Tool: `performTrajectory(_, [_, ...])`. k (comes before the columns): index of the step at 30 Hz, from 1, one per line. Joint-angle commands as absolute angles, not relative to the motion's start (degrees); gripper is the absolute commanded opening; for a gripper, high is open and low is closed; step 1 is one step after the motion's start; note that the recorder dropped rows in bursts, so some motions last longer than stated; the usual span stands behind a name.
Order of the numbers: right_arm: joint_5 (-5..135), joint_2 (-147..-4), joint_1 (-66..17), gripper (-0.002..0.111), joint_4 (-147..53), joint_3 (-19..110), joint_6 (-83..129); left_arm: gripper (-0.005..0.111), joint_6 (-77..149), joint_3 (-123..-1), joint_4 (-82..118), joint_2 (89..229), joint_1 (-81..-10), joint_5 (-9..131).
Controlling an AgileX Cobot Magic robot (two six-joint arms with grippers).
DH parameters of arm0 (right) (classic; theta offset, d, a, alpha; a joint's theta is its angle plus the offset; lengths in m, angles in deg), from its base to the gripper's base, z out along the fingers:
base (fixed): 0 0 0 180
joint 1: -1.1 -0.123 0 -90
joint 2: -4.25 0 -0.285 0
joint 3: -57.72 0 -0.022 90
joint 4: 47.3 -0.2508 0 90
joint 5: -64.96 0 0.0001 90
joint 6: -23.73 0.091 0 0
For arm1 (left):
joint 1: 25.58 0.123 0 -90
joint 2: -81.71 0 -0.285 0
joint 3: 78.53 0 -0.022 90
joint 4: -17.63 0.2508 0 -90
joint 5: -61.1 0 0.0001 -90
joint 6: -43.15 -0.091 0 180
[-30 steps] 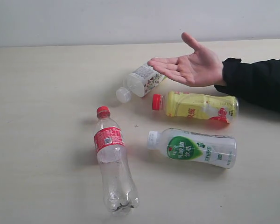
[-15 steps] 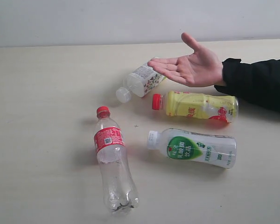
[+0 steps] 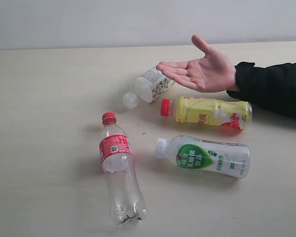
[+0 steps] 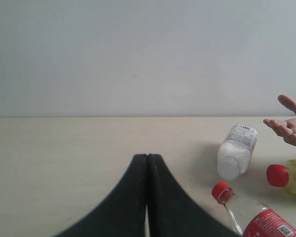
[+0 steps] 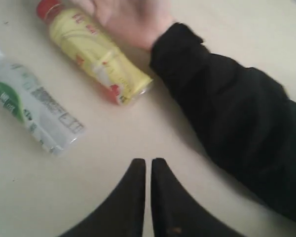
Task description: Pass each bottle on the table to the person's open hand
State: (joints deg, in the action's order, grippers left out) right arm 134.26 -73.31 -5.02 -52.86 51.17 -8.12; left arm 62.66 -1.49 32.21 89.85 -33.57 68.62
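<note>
All the bottles lie on the table [image 3: 49, 108]. The clear bottle with red cap and label [image 3: 117, 168] is at the front left, and its cap shows in the left wrist view as the clear bottle [image 4: 251, 217]. The yellow bottle [image 3: 209, 111] and the white bottle with green label [image 3: 204, 155] lie right of it. The small white-capped bottle [image 3: 147, 87] rests just left of the open hand [image 3: 200, 69]. My left gripper [image 4: 147, 157] is shut and empty. My right gripper [image 5: 148, 162] is just starting to open, with the yellow bottle [image 5: 98, 54] and the white bottle [image 5: 34, 106] beyond it. Neither gripper shows in the exterior view.
A black sleeve [image 3: 274, 86] reaches in from the right above the table, and it fills much of the right wrist view as the sleeve [image 5: 237, 128]. A pale wall [image 3: 138, 22] runs behind the table's far edge.
</note>
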Motion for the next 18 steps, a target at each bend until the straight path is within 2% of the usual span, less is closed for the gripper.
performTrajectory(1, [134.9,-82.3,-12.1,0.023,-52.0,51.7,-10.7,0.000,62.6,-1.3,32.3,89.5,-33.5,68.5])
performTrajectory(3, [134.9,-88.0,-18.2,0.034,-50.8,51.7,-13.6,0.000,62.6,-1.3,32.3,89.5,-33.5,68.5])
performTrajectory(9, [134.9,-97.2,-28.3,0.058,-49.0,51.7,-15.6,0.000,62.6,-1.3,32.3,89.5,-33.5,68.5])
performTrajectory(13, [134.9,-101.2,-28.9,0.058,-51.7,51.7,-10.5,0.000,62.6,-1.3,32.3,89.5,-33.5,68.5])
performTrajectory(18, [134.9,-105.4,-28.9,0.060,-50.1,51.7,-13.7,0.000,62.6,-1.3,32.3,89.5,-33.5,68.5])
